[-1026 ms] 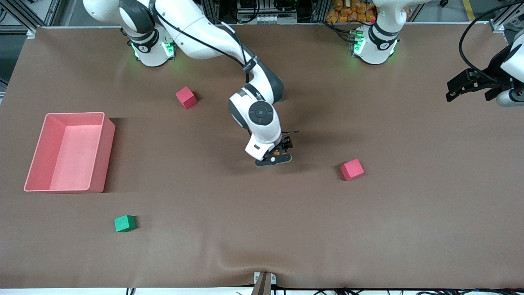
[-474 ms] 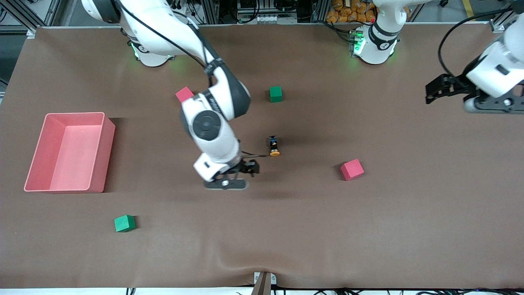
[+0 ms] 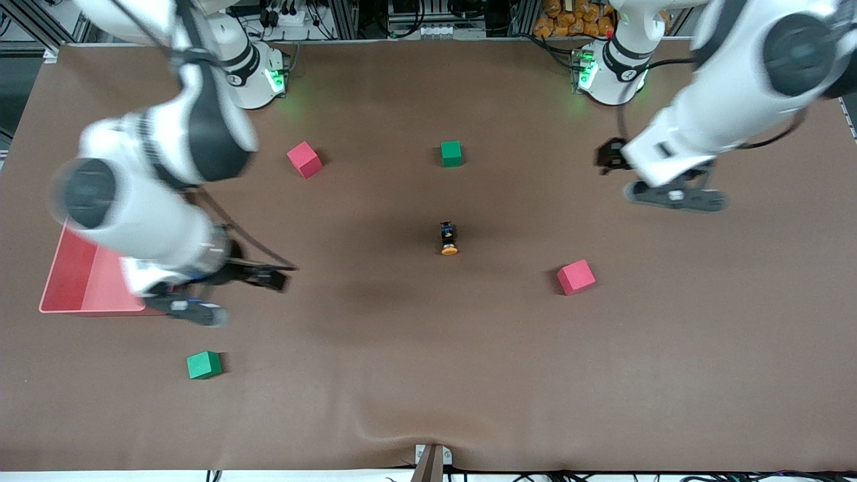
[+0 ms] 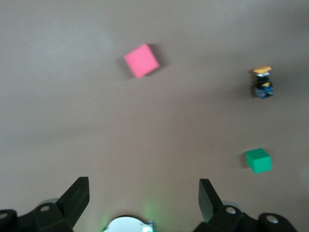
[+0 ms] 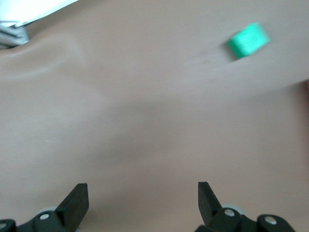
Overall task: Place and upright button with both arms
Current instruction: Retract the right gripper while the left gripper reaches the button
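Button mid-table, between two cubes, tray toward right arm's end

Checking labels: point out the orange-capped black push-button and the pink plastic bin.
Orange-capped black push-button [image 3: 448, 239]: front view, middle of its black body.
Pink plastic bin [image 3: 63, 291]: front view, bare floor near the rim.

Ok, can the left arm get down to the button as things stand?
Probably yes. The button lies alone on bare table mid-cloth, with the cubes well apart from it. The left hand is open and empty, and the right hand is over by the pink bin.
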